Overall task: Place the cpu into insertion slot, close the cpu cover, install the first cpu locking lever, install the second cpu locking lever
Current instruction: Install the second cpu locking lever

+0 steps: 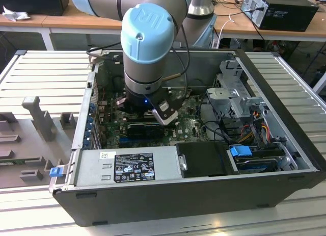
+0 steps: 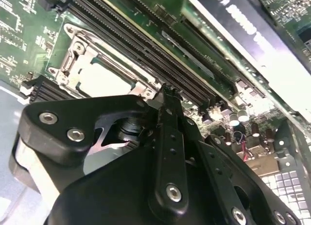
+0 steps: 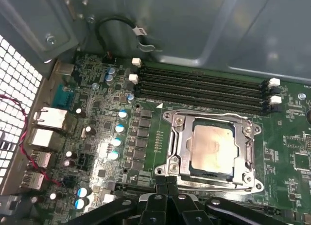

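The cpu (image 3: 212, 147), silver-grey with a tan sheen, lies flat in the insertion slot (image 3: 194, 170) on the green motherboard (image 3: 291, 137). The cpu cover (image 3: 176, 137), a grey metal frame, is down around the chip. My gripper (image 3: 167, 182) is shut with nothing visible between its black fingertips, which sit right at the socket's near edge. In the second wrist view the gripper (image 2: 166, 93) points at the corner of the cover (image 2: 73, 60) beside the cpu (image 2: 104, 79). In the exterior view the arm's wrist (image 1: 147, 68) reaches down inside the open computer case (image 1: 285, 144).
Long black memory slots (image 3: 204, 86) run along the socket's far side, close to the grey case wall (image 3: 194, 25). Several upright capacitors (image 3: 116, 142) stand beside the socket. A black graphics card (image 2: 252, 35) lies nearby. A power supply (image 1: 127, 164) and drive cage (image 1: 234, 98) flank the arm.
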### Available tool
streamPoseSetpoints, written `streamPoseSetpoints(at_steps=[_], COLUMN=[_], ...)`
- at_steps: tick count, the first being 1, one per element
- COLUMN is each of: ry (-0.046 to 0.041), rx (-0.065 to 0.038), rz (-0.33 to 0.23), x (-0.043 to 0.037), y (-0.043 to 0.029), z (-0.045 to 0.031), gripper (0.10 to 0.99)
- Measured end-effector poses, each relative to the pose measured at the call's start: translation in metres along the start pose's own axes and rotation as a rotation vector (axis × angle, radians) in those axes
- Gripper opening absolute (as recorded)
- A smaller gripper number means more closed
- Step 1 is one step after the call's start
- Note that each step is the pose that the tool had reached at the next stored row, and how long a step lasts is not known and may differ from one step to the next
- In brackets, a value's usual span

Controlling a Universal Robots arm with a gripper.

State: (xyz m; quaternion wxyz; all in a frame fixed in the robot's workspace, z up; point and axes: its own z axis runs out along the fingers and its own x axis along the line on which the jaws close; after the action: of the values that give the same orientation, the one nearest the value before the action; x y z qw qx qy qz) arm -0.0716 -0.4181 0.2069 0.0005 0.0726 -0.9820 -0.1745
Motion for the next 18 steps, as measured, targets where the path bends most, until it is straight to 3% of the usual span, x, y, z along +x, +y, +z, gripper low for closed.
streamPoseSetpoints(at_steps=[4,11,13,16,18], ry=[-0.0003,-0.0043,-0.0044,-0.0048,-0.0045], rx=[-0.003,-0.030,-0.032,-0.033,-0.032], rz=[0.000,-0.001,-0.001,-0.001,-0.001], x=[0.0019,0.0050,0.0049,0.0056,0.0060], y=[0.0006,0.0041,0.0045,0.0064,0.0099], z=[0.0049,0.0182,0.0199,0.0159,0.0065], gripper=[0.106,0.106,0.106,0.106,0.106])
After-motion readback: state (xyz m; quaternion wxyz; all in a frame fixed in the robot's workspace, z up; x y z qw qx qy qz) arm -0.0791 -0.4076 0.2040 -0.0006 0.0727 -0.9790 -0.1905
